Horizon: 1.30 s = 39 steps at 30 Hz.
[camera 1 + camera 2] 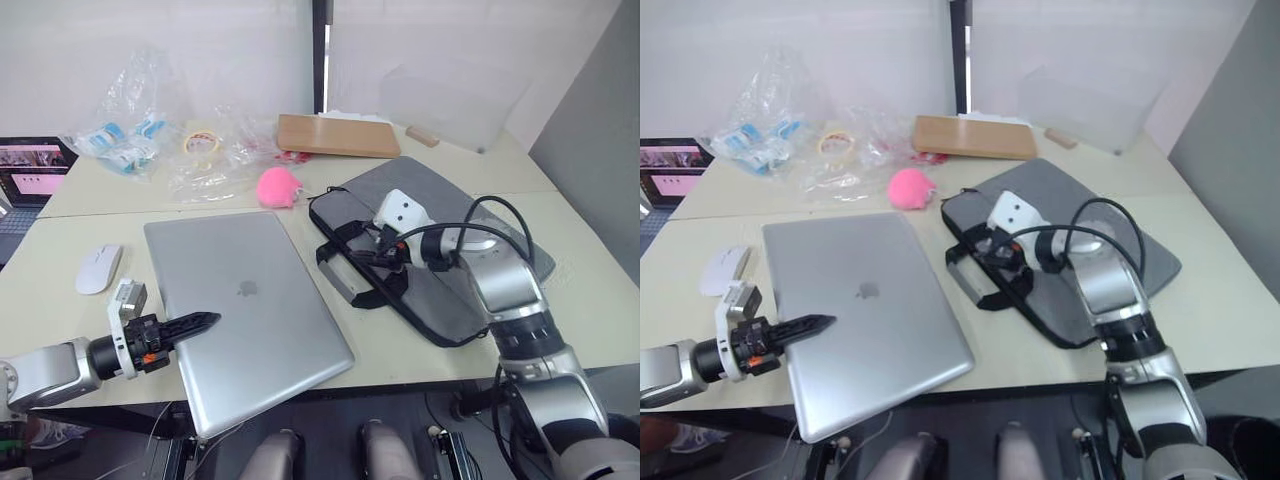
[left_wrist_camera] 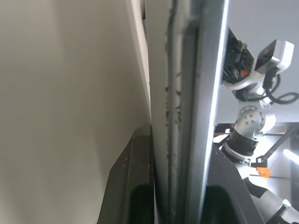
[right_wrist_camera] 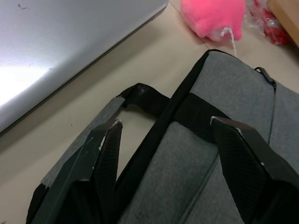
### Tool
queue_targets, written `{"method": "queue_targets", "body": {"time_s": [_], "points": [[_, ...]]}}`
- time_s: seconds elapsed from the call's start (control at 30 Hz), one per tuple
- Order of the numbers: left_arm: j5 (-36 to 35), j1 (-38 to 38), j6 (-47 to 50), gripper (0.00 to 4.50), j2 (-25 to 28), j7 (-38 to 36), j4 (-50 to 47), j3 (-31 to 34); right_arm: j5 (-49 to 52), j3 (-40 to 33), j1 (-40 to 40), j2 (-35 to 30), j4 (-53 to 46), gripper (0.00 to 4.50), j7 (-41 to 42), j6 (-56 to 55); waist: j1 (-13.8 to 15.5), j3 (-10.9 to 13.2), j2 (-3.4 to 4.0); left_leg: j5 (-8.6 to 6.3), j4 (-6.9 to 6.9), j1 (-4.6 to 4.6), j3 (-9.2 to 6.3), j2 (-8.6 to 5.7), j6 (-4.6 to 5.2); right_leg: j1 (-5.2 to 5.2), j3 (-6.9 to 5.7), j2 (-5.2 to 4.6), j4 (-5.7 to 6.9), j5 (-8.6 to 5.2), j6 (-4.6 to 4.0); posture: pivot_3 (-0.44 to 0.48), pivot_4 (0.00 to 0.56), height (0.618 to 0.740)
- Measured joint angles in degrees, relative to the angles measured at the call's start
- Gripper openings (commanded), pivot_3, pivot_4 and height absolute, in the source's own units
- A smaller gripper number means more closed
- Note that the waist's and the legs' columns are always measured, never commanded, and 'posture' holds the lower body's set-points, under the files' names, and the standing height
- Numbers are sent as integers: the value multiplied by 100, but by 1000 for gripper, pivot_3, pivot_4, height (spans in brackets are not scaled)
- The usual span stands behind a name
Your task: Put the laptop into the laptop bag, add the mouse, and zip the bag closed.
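The left gripper [image 1: 200,322] pinched the near left edge of the thin silver-grey metal laptop [image 1: 245,300], one finger above, one beneath. The right gripper [image 3: 163,135] hovered with fingers spread over the black strap handles of the flat grey fabric laptop bag [image 1: 450,240], beside the laptop. The laptop looked stiff, heavy and slippery, best gripped at its edge; the bag, limp.

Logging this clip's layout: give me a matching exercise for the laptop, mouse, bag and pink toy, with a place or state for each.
Things:
1. laptop
2. mouse
3. bag
4. pink toy

Places or states:
A. under the open right claw
B. edge clamped by the left claw
C. between the laptop and the wooden board
D. alone on the table, left of the laptop

Pairs: 1-B, 2-D, 3-A, 4-C
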Motion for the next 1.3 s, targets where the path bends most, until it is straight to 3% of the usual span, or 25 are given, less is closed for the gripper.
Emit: {"method": "queue_targets", "body": {"time_s": [0.23, 0.67, 1.0, 1.2, 1.3], "points": [[-70, 263, -540, 355, -11, 2, -487, -74, 54, 38, 576, -434, -643, 3179, -176, 562, 62, 2, -3, 0, -1, 0, 18, 12, 3, 7, -2, 2, -31, 0, -1, 0, 150, 740], [-77, 192, -666, 355, 16, -81, -488, -385, -24, 363, 1001, -323, -686, 3179, -965, 899, 144, 4, -7, 0, -1, -1, 29, 15, 5, 9, -3, 2, -40, 0, -1, 0, 150, 740], [-79, 191, -681, 355, 16, -82, -491, -403, -44, 408, 1013, -434, -469, 46, -1137, 753, 145, 5, -8, 0, -1, -1, 30, 15, 6, 10, -5, 4, -42, 0, -1, 0, 150, 740], [-79, 129, -676, 355, 16, -92, -489, -461, 283, 221, 965, -429, -485, 46, -1036, 981, 147, 6, -10, 0, -1, -1, 31, 16, 6, 11, -5, 4, -44, 0, -1, 0, 150, 740], [-78, -84, -627, 355, 7, -103, -472, -549, 875, -239, 605, -160, -595, 46, -964, 1831, 147, 9, -11, 1, 0, -8, 31, 27, 6, 8, -5, 11, -56, 1, -2, 0, 150, 740]]}}
